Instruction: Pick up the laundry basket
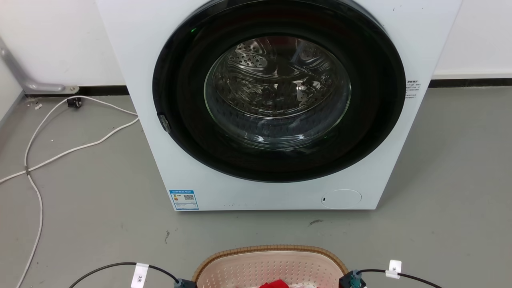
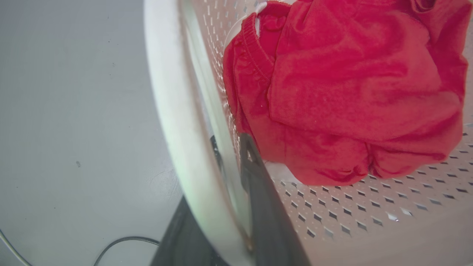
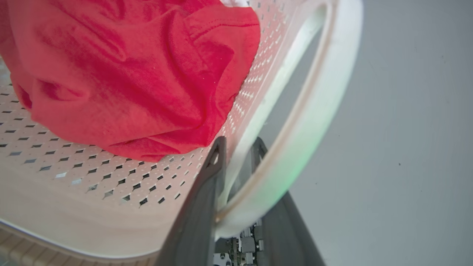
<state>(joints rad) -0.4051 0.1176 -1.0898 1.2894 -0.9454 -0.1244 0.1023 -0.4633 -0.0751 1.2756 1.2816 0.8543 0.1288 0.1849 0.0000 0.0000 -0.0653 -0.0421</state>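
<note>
While the left gripper (image 2: pixel 231 147) and the right gripper (image 3: pixel 238 146) each pinch a white side handle (image 3: pixel 325 103) between their fingers, the laundry basket (image 1: pixel 272 250) spans the space between them, with a red garment (image 2: pixel 351 92) just inside. A clean lift likely needs both grippers to rise evenly and stay level.

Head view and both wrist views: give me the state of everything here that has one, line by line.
Washing machine door, shut.
Laundry basket, upright, laundry inside; lifted or not, cannot tell.
Red garment, crumpled in the basket.
Left gripper, shut on the basket's left handle.
Right gripper, shut on the basket's right handle.
</note>
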